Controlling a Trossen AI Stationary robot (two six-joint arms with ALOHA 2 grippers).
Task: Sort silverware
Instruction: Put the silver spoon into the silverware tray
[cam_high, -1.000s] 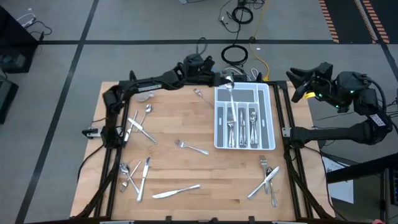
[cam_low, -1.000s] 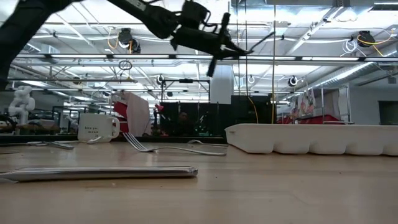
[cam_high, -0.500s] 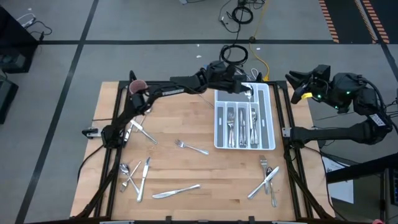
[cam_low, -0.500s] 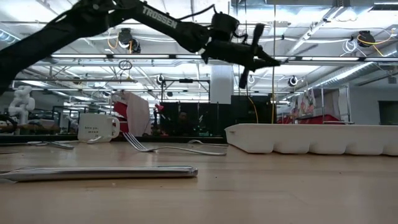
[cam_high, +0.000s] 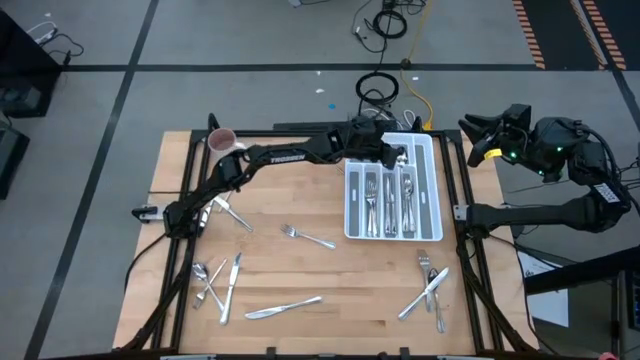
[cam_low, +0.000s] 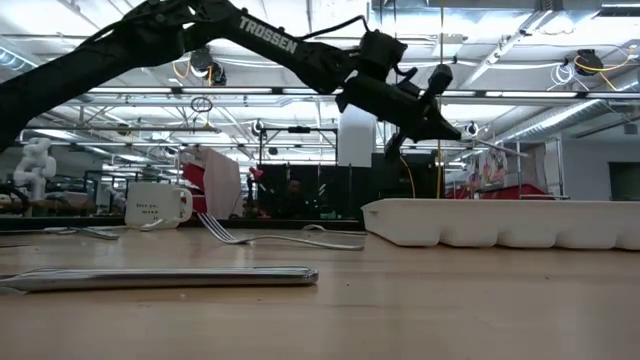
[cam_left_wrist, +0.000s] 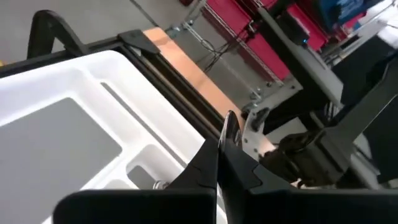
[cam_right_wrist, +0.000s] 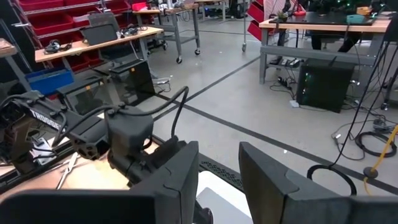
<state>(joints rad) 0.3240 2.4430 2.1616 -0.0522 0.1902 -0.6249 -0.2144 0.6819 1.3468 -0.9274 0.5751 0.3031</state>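
Note:
My left gripper reaches from the table's left over the far end of the white compartmented tray. It is shut on a spoon, a dark silhouette in the low view. The left wrist view shows its fingers closed together above the tray. Several pieces of silverware lie in the tray's compartments. Loose silverware lies flat on the wood: a fork, a knife and small heaps at left and right. My right gripper waits open, raised beyond the table's far right corner. My left gripper pinches the spoon partway along its length between its two fingers. The fingers come from the table's left, slanting a little down, and lie across the spoon. The spoon stands tilted, one end slanting down ahead of the fingers, lifted clear over the tray.
A pink-and-white mug stands at the table's far left corner. The black frame rails run along the table's sides. Bare wood lies in the table's middle, left of the tray. Cables lie on the floor beyond the far edge.
My left gripper has carried the spoon toward the table's right edge and downward, from beside the tray's far left corner to over the tray's far end. The spoon's end has tipped from slanting up to slanting a little down. The arm has stretched out, uncovering the mug.

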